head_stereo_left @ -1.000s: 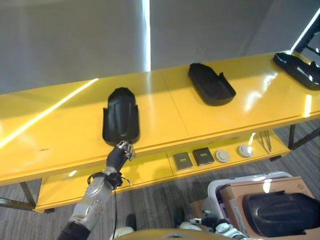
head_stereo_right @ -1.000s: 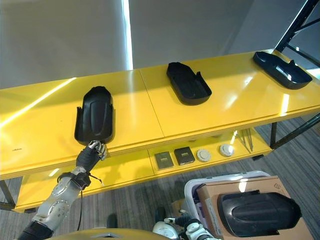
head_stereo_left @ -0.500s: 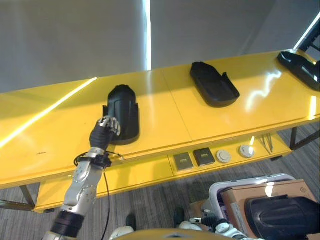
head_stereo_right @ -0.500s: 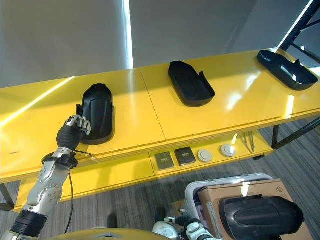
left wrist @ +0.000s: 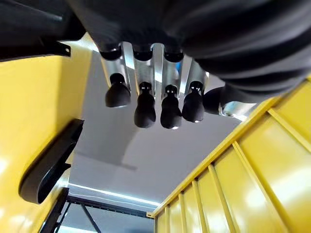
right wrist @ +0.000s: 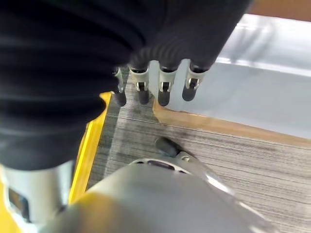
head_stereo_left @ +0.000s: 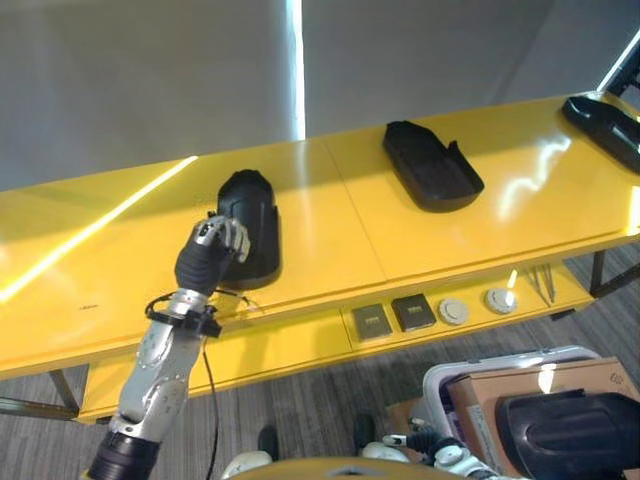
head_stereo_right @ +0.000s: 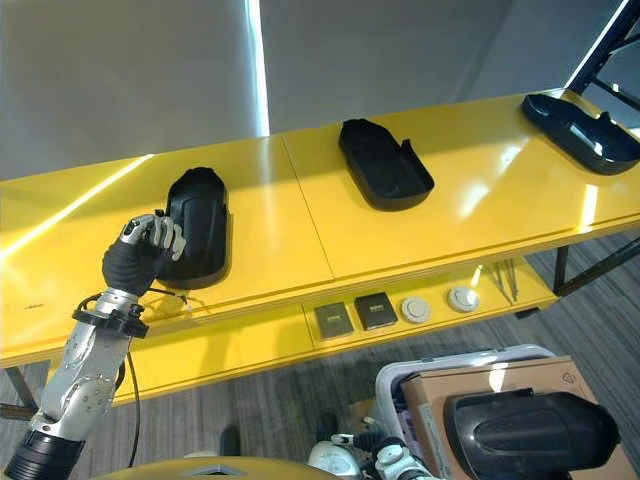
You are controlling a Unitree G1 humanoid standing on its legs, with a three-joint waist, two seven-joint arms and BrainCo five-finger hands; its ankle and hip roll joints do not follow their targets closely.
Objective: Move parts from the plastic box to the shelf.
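Three black moulded parts lie on the yellow shelf (head_stereo_left: pixel 330 235): one at the left (head_stereo_left: pixel 248 225), one in the middle (head_stereo_left: pixel 432 165), one at the far right (head_stereo_left: pixel 605 120). My left hand (head_stereo_left: pixel 207 255) hovers over the shelf against the left part's near left side, fingers (left wrist: pixel 146 104) relaxed and holding nothing. At the lower right stands the plastic box (head_stereo_left: pixel 445 378) with a brown carton (head_stereo_left: pixel 480 400) in it; another black part (head_stereo_left: pixel 570 435) lies on top. My right hand (right wrist: pixel 160 73) hangs low beside the box, fingers loose and empty.
A lower yellow shelf (head_stereo_left: pixel 300 340) carries two dark square pieces (head_stereo_left: pixel 390 318), two white discs (head_stereo_left: pixel 477 305) and a thin tool (head_stereo_left: pixel 543 285). Grey carpet floor (head_stereo_left: pixel 300 410) lies between me and the shelf. A dark rack frame (head_stereo_right: pixel 615 40) stands at the far right.
My left hand has risen from the shelf's front edge below the left part to its left side above the shelf top. The camera has shifted slightly.
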